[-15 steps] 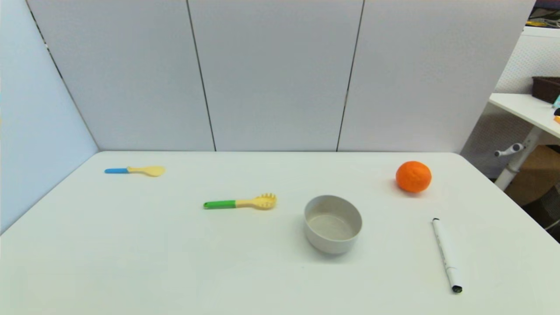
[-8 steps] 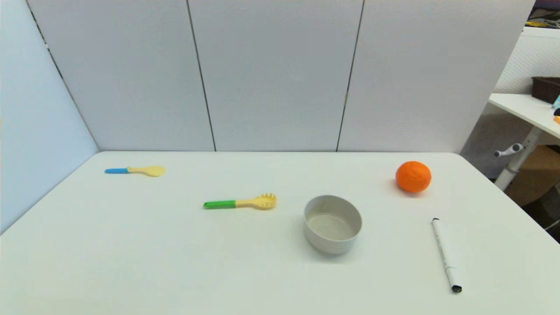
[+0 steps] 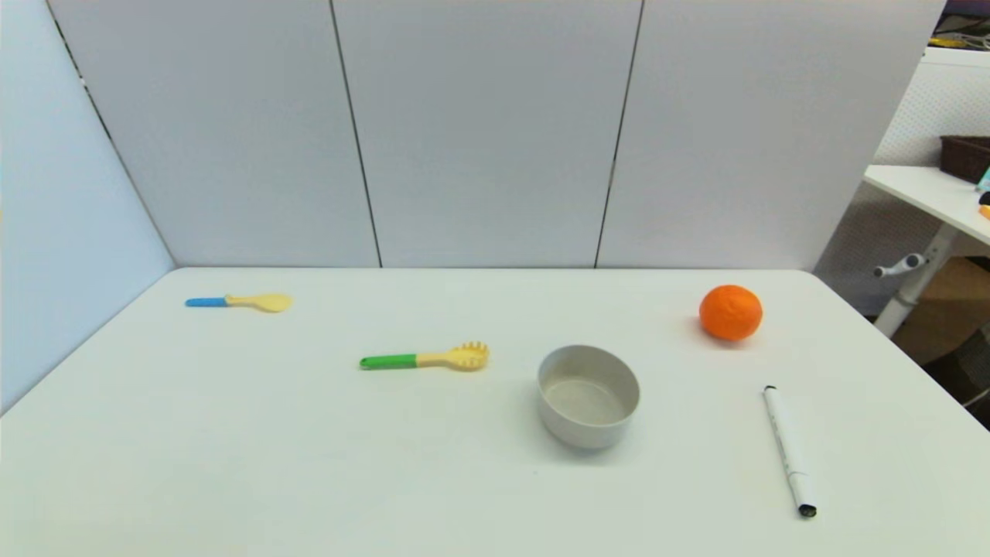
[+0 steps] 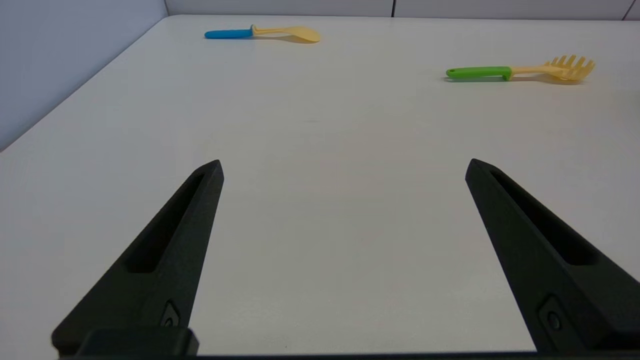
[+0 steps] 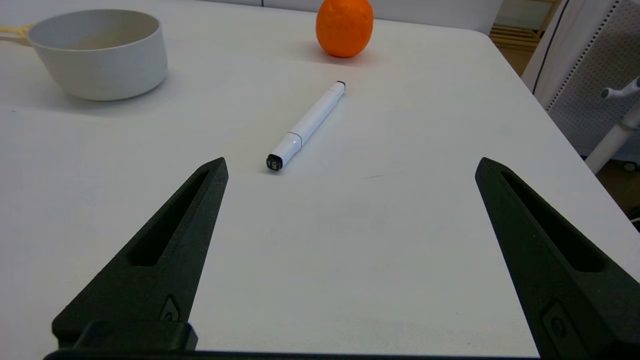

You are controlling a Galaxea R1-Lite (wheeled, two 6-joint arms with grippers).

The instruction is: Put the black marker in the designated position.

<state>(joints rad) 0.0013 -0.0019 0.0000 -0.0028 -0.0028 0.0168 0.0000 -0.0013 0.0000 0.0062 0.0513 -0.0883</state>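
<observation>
Black marker (image 3: 789, 451) flat on tabletop (image 3: 309, 464), right of grey bowl (image 3: 588, 395), print unreadable. Right gripper (image 5: 350, 165) spread wide, empty, short of it. Left gripper (image 4: 344, 165) likewise wide, empty.

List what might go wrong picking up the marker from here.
The black marker is slim and round, lying flat on the table; it may roll or slip as the open right end effector closes. It lies slanted to the fingers, so a straight approach could push it toward the orange.

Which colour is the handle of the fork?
Green; the fork head is yellow. The left wrist view shows it best.
</observation>
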